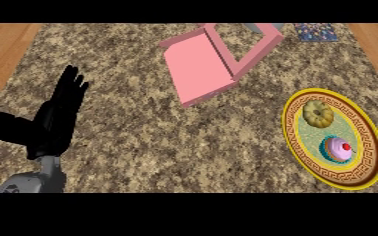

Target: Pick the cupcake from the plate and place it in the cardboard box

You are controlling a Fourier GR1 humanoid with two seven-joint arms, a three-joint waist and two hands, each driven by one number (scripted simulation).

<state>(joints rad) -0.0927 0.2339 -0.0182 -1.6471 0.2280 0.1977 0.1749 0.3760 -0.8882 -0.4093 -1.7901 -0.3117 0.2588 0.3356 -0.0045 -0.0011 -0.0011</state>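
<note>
Cupcake (338,149) position: I see it on the plate (298,130) at the right edge of my head view, on the half of the plate nearer the robot. It has pink frosting and a red cherry on top. A golden ring-shaped pastry (319,113) lies just beyond it on the same plate, close beside it but apart. The plate is yellow-rimmed with a patterned band and rests on the speckled granite counter (133,130).

Box (210,62) position: I see a pink box near the far middle of the counter, well apart from the plate. Its lid is swung open.

Left hand (60,112): I see it at the left side of the view, fingers straight and pointing away, released and grasping nothing, well apart from plate and box.

Right hand: it does not show in my view.
</note>
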